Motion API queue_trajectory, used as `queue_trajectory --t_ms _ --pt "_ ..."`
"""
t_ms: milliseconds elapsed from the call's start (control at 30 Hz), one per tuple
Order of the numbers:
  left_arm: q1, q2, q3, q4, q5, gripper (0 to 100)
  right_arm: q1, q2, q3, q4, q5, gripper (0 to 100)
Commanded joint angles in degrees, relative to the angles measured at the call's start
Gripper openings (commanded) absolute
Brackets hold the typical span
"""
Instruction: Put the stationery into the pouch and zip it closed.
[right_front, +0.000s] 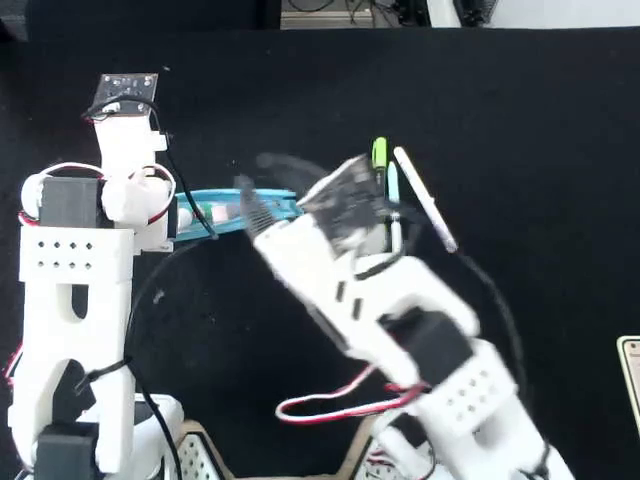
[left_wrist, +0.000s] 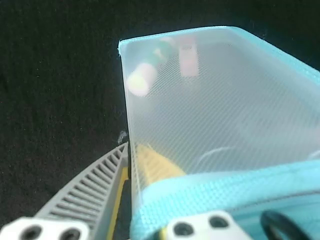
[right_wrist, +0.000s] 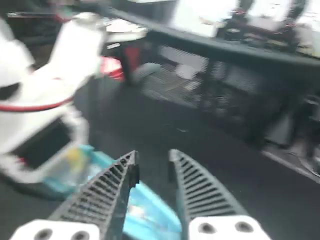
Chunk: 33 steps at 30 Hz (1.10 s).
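A translucent pouch (right_front: 225, 211) with teal trim is held up above the black table between the two arms. Through its wall (left_wrist: 215, 115) I see a pale round item (left_wrist: 141, 80) and a pink one (left_wrist: 188, 61) inside. My left gripper (right_front: 186, 216) is shut on the pouch's teal edge (left_wrist: 210, 192), with one grey finger (left_wrist: 92, 192) outside the wall. My right gripper (right_wrist: 152, 157) hangs open just above the pouch (right_wrist: 150, 212), its fingers (right_front: 250, 205) blurred over the pouch's middle. A green pen (right_front: 380, 154), a light blue pen (right_front: 393, 184) and a white pen (right_front: 425, 212) lie on the table beyond the right arm.
The black tabletop (right_front: 520, 120) stretches open to the far right and back. A pale card-like object (right_front: 631, 365) sits at the right edge. Red and white cables (right_front: 330, 405) loop under the right arm. The left arm's white body (right_wrist: 40, 115) stands beside the pouch.
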Motion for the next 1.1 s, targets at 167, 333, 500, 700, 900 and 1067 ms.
queue_trajectory --t_ms 167,333,500,700,900,1067 --pt "0.7 0.2 0.2 0.2 0.1 3 28.0 -2.9 -12.3 22.1 1.1 13.7" --pt "0.7 0.2 0.2 0.2 0.1 3 35.8 4.3 -8.9 24.8 1.1 13.7" --pt "0.7 0.2 0.2 0.2 0.1 3 38.3 19.2 -10.5 25.1 1.1 13.7" --pt "0.7 0.2 0.2 0.2 0.1 3 42.9 42.5 -22.6 24.8 1.4 13.8" --pt "0.7 0.2 0.2 0.2 0.1 3 44.4 64.0 -34.1 25.1 9.3 13.8" --pt "0.6 0.2 0.2 0.2 0.1 3 44.6 76.6 -41.3 25.1 20.3 13.8"
